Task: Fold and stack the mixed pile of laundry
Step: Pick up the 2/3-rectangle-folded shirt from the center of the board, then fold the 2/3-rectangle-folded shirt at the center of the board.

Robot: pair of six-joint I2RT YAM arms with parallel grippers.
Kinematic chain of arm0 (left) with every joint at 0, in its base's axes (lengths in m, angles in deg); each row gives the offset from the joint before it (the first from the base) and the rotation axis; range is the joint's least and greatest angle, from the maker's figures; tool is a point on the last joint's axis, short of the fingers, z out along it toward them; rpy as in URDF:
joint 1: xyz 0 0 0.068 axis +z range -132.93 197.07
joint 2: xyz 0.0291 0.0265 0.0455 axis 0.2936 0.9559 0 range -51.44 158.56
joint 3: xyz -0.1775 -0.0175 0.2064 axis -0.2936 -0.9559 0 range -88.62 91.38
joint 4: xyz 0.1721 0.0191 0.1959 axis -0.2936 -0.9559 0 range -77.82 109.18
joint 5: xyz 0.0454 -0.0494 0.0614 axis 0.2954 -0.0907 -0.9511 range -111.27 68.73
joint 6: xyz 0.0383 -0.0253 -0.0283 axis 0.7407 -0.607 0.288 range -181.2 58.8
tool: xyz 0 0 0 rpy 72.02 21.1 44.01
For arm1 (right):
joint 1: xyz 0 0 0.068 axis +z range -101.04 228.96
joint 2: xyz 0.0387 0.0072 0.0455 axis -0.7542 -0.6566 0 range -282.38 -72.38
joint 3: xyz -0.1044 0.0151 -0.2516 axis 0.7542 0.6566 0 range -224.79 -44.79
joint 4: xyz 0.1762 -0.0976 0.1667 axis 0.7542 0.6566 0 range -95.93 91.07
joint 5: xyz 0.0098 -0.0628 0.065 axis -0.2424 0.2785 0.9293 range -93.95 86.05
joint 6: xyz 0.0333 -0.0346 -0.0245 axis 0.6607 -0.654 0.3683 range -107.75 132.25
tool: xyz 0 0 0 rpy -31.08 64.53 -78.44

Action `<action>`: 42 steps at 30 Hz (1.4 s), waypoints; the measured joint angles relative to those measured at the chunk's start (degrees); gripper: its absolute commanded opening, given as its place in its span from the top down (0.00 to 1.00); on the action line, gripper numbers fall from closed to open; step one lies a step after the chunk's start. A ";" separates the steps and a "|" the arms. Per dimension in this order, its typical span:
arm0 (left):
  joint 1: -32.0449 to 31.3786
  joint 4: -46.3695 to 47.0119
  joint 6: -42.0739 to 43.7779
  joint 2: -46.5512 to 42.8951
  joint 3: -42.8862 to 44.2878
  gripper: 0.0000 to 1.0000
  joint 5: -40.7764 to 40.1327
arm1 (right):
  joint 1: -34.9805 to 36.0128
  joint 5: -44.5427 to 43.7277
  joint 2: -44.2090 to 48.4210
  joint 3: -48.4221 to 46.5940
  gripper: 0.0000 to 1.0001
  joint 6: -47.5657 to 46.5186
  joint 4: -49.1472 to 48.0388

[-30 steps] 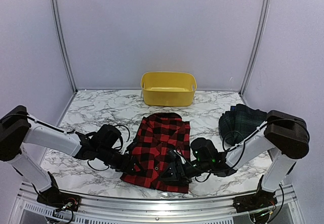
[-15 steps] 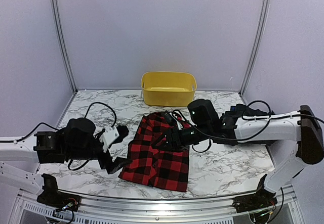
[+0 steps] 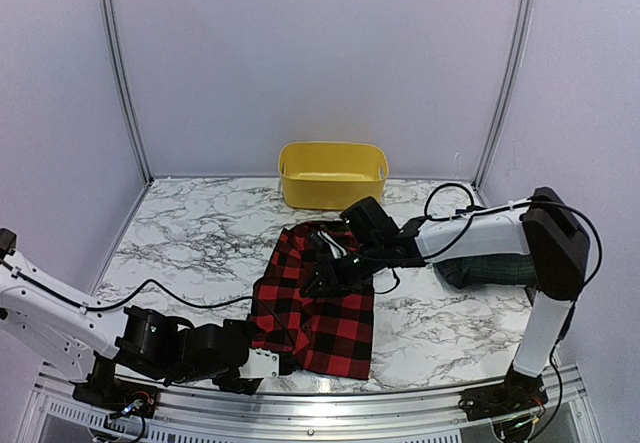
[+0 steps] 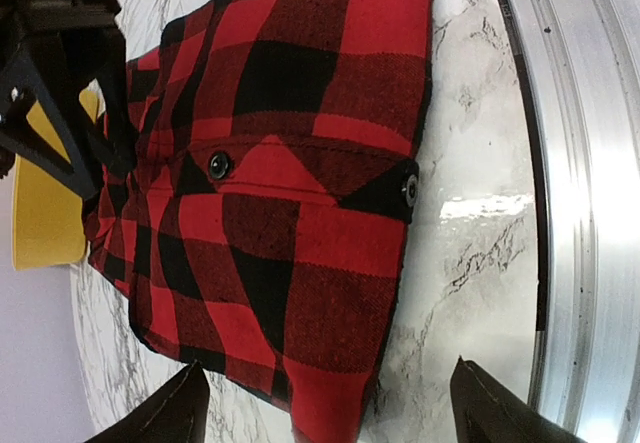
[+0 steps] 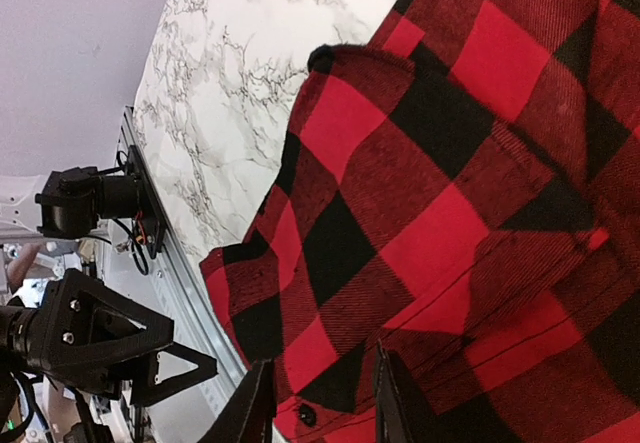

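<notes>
The red-and-black checked garment (image 3: 322,308) lies flat in the middle of the marble table, its near hem by the front rail. My left gripper (image 3: 268,365) sits low at the garment's near-left corner. In the left wrist view the left gripper (image 4: 330,421) is wide open, with the garment's corner (image 4: 330,383) between its fingertips (image 4: 180,413). My right gripper (image 3: 322,273) hovers over the garment's upper half. Its fingers (image 5: 255,403) stand a narrow gap apart above flat checked cloth (image 5: 420,213). A dark tartan garment (image 3: 492,268) lies at the right, partly behind the right arm.
A yellow plastic tub (image 3: 333,175) stands at the back centre. The metal front rail (image 4: 590,213) runs right beside the garment's near hem. Grey walls close in the table on three sides. Bare marble (image 3: 190,238) shows on the left.
My left arm moved to the front edge, bringing its gripper to the garment's near-left corner. My right arm folded back and its jaws narrowed over the garment.
</notes>
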 measured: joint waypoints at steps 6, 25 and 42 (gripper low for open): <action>-0.87 5.22 5.70 5.46 0.24 0.25 -0.90 | -2.99 1.25 -5.01 -4.96 0.80 -3.30 1.01; -1.99 12.44 13.51 18.49 7.39 1.00 -7.76 | -3.32 4.98 -13.64 -4.68 0.85 -7.87 -2.08; -5.01 -20.39 -5.33 2.99 23.41 1.00 10.34 | -1.16 6.25 -3.74 -3.28 0.79 -8.72 0.70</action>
